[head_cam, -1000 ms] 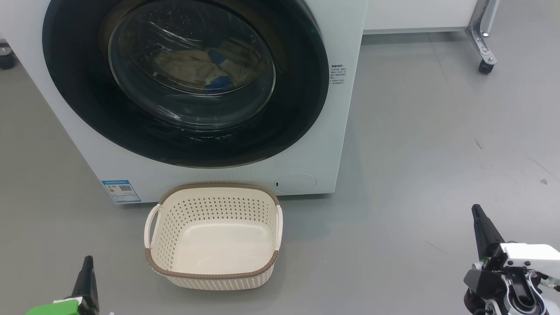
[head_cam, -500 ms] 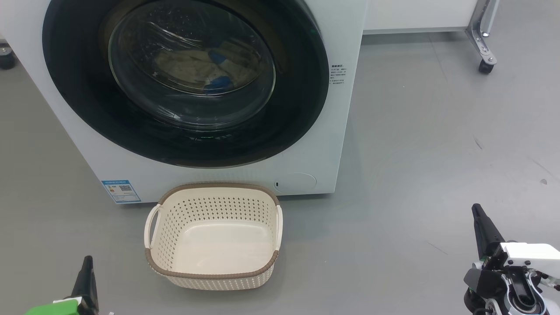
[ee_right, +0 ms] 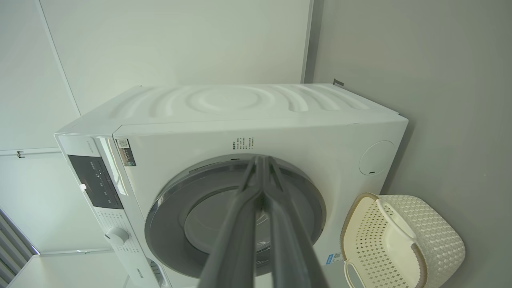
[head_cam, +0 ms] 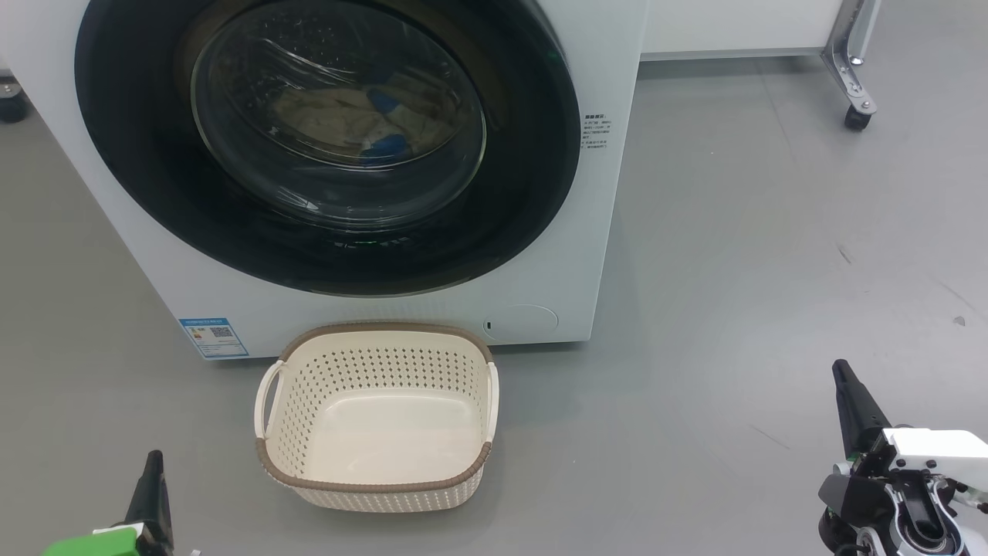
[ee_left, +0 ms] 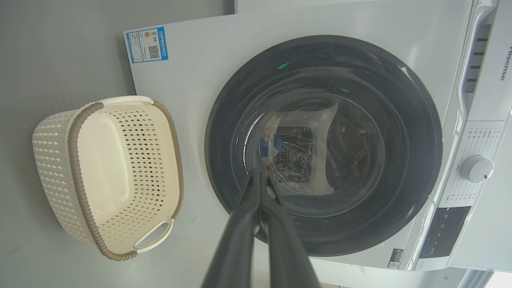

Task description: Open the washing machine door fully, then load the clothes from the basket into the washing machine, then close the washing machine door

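Apparently finished: with the glossy black-rimmed round glass door (head_cam: pixel 324 259) shut ahead of both jaws over the cream-yellow, blue-trimmed clothes (head_cam: pixel 340 112), left gripper (ee_left: pixel 260 173) and right gripper (ee_right: pixel 262 158), fingers pressed together, need only avoid the cream perforated basket (head_cam: pixel 378 330), now empty.

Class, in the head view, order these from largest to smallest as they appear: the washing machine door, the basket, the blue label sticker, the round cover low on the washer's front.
1. washing machine door
2. basket
3. blue label sticker and round cover: they look about alike, so they are left unranked.
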Robot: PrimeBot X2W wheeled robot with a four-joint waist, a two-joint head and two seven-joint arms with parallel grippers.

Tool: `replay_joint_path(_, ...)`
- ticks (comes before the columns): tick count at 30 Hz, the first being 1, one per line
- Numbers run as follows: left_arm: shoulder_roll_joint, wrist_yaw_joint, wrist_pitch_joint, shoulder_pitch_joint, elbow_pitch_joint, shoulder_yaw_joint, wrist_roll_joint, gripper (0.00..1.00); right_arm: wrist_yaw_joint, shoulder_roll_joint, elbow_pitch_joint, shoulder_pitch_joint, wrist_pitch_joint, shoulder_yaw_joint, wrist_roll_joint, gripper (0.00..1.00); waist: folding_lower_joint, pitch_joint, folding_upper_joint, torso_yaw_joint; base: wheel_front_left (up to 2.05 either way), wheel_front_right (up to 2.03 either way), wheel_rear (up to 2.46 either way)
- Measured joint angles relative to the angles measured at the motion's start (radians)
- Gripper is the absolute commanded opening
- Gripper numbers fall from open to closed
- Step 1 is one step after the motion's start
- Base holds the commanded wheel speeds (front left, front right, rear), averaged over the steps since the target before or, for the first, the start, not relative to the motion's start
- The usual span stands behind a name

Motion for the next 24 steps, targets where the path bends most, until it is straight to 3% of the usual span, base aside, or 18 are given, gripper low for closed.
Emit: replay_joint_path(24,0.0,0.0,0.0,0.0,0.003,0.004,0.0,0.0,0.0,0.0,0.001,0.0,0.0,-0.002,0.0,0.0,0.0,0.0,0.0,0.0,0.0,0.0,0.0)
